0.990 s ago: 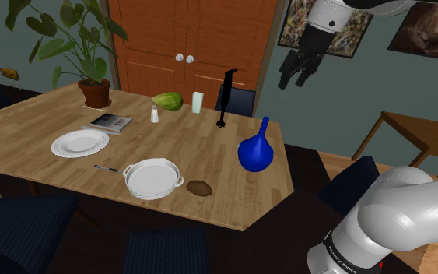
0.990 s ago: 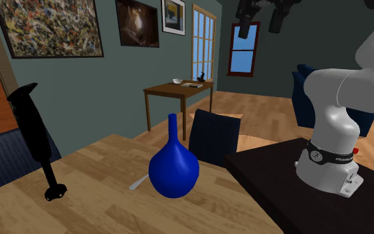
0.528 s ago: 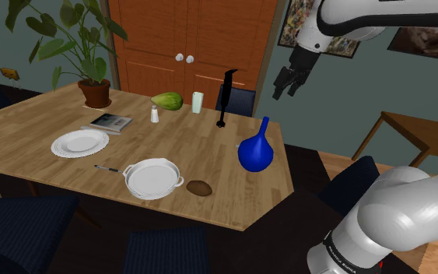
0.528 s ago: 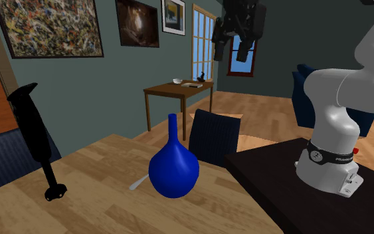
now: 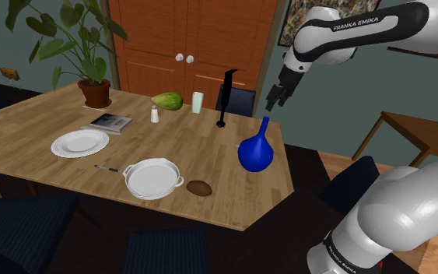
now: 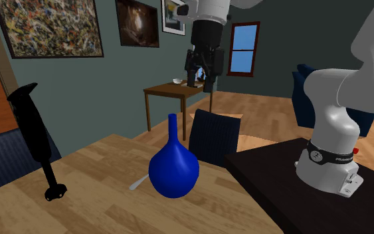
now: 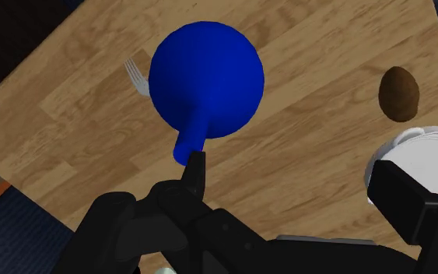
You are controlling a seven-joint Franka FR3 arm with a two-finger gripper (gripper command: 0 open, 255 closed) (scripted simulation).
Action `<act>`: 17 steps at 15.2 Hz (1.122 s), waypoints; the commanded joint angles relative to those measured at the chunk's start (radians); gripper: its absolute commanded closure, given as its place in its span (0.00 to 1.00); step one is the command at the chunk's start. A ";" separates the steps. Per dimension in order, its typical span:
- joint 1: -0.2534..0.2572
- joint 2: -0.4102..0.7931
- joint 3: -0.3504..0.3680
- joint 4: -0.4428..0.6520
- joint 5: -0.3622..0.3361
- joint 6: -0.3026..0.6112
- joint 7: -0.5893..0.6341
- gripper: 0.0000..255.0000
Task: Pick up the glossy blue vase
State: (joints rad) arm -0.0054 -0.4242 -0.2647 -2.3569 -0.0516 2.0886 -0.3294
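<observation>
Blue and glossy, the vase (image 5: 256, 152) stands upright on the wooden table (image 5: 194, 140), near the table's edge on the stand's side. The gripper (image 6: 200, 81) hangs well above the table, roughly over that spot, with its fingers spread wide and holding nothing. I'd call this the approach, with no grasp yet. The neck sits by one finger rather than between the two, so the next move looks like a small sideways shift, a descent around the neck, then closing.

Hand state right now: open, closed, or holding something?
Hand: open, holding nothing; it hangs above the blue vase without touching it.
</observation>
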 commanded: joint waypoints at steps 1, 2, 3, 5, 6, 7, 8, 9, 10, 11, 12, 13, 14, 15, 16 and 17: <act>0.003 0.063 -0.031 0.013 0.008 0.048 -0.052 0.00; 0.006 0.098 -0.046 0.021 0.016 0.072 -0.077 0.00; 0.009 0.133 -0.060 0.032 0.025 0.094 -0.104 0.00; 0.015 0.207 -0.088 0.057 0.049 0.137 -0.159 0.00; 0.018 0.245 -0.100 0.072 0.065 0.156 -0.188 0.00; 0.019 0.284 -0.112 0.088 0.082 0.175 -0.218 0.00; 0.020 0.323 -0.122 0.106 0.102 0.192 -0.249 0.00; 0.020 0.333 -0.123 0.111 0.107 0.196 -0.257 0.00; 0.019 0.340 -0.123 0.103 0.111 0.209 -0.261 0.00; 0.019 0.347 -0.124 0.096 0.115 0.223 -0.264 0.00; 0.020 0.354 -0.125 0.089 0.120 0.236 -0.268 0.00; 0.020 0.361 -0.125 0.083 0.125 0.249 -0.273 0.00; 0.020 0.369 -0.126 0.076 0.130 0.262 -0.277 0.00; 0.021 0.377 -0.126 0.070 0.135 0.276 -0.281 0.00; 0.021 0.390 -0.127 0.061 0.144 0.297 -0.289 0.00; 0.021 0.390 -0.127 0.061 0.144 0.297 -0.289 0.00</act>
State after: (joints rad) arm 0.0151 -0.0393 -0.3919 -2.2908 0.0889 2.3751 -0.6159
